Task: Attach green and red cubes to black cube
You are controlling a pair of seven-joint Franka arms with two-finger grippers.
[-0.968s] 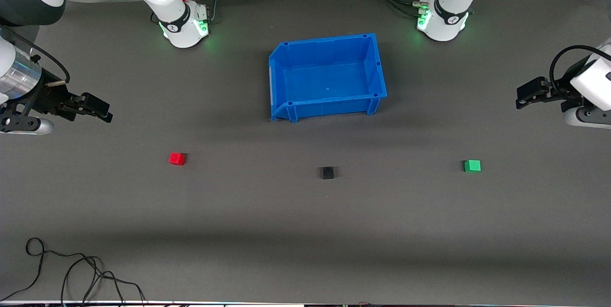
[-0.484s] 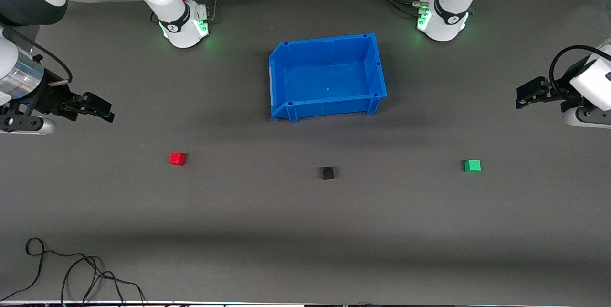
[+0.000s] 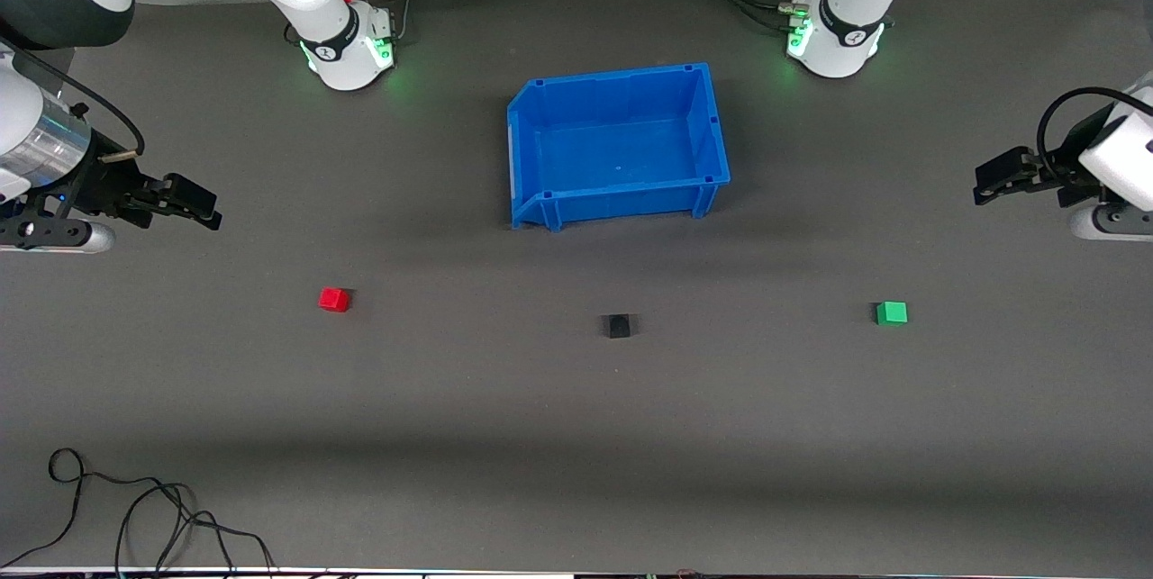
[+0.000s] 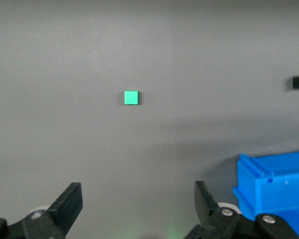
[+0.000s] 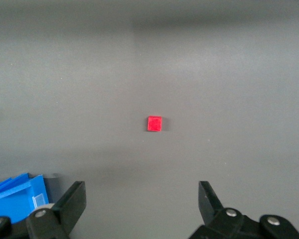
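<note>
The red cube point(image 3: 334, 299) lies on the dark table toward the right arm's end; it also shows in the right wrist view point(image 5: 154, 123). The black cube point(image 3: 617, 326) lies mid-table, nearer the front camera than the blue bin, and shows small in the left wrist view point(image 4: 297, 82). The green cube point(image 3: 892, 312) lies toward the left arm's end and shows in the left wrist view point(image 4: 131, 97). My right gripper point(image 3: 200, 209) is open and empty, up in the air at the right arm's end. My left gripper point(image 3: 989, 184) is open and empty, up in the air at the left arm's end.
An empty blue bin point(image 3: 703, 183) stands mid-table between the bases and the cubes; corners of it show in the left wrist view point(image 4: 274, 189) and the right wrist view point(image 5: 15, 196). A black cable point(image 3: 135, 507) lies near the table's front edge at the right arm's end.
My right gripper has shifted slightly toward the table's middle. The left arm and the three cubes have not visibly moved.
</note>
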